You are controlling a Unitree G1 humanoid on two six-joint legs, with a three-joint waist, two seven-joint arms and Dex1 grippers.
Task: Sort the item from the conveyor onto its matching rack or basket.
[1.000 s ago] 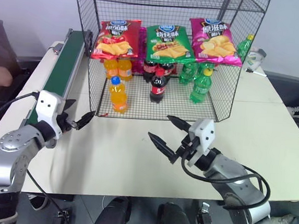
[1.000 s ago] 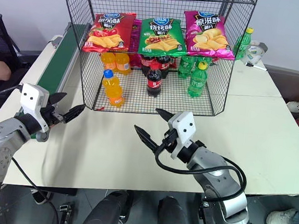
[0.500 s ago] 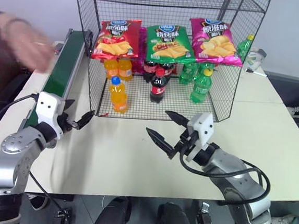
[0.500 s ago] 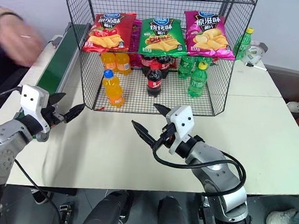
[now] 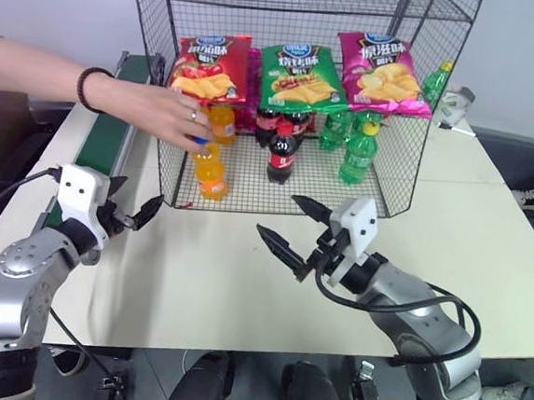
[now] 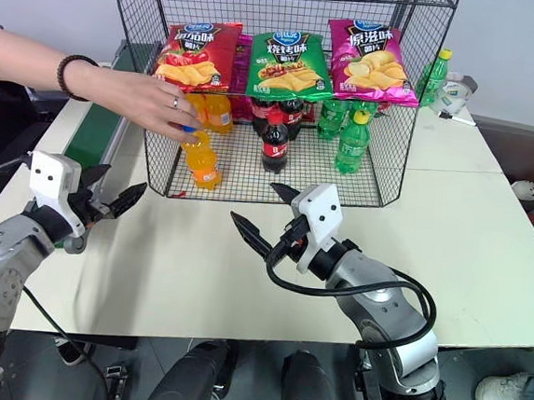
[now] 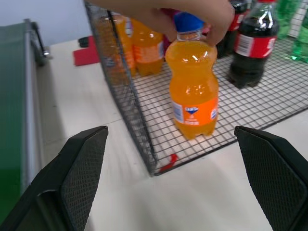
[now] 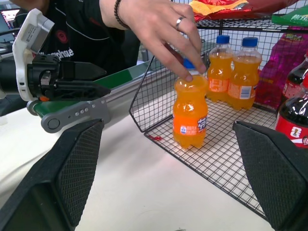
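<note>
Stood upright on the rack's (image 5: 390, 187) mesh floor, front left corner: orange soda bottle (image 5: 211, 171), cap pinched by a person's hand (image 5: 158, 111). Hovered over the table (image 5: 487, 247), fingers apart, empty: left gripper (image 5: 133, 210), right gripper (image 5: 294, 229).

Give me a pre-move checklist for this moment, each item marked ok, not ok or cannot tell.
1. Workspace free of people: not ok. A person's hand grips the cap of the orange soda bottle at the rack's front left.
2. Left pincer empty and open: ok. It hovers over the table beside the conveyor.
3. Right pincer empty and open: ok. It hovers over the table in front of the rack.
4. Orange soda bottle upright: ok, standing on the rack floor.
5. Item waiting on the conveyor: not ok. No bottle on the visible belt.
6. Matching orange bottles in the rack: ok, behind the held one.
</note>
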